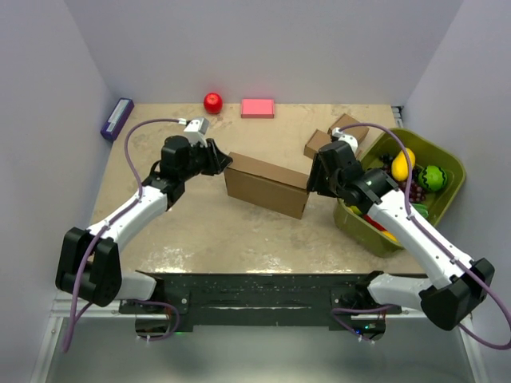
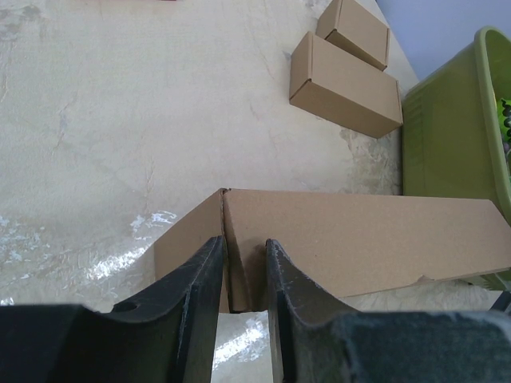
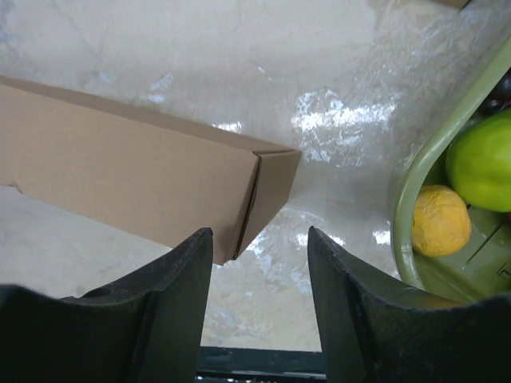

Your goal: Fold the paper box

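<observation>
Pinching one end wall of the paper box [image 1: 267, 185] between the narrowed fingers of the left gripper [image 2: 244, 243], with the right gripper [image 3: 259, 233] spread wide and empty at the other end

Hangs closed above the table [image 1: 200, 239] between both, running lengthwise straight out from the left fingertips and stopping just ahead of one spread right finger, apart from it. Could crease or tear at the pinched thin wall if tugged; could swivel or slide, with nothing bracing the free end; could bump the green tub [image 2: 447, 144] just beside the other right finger
</observation>
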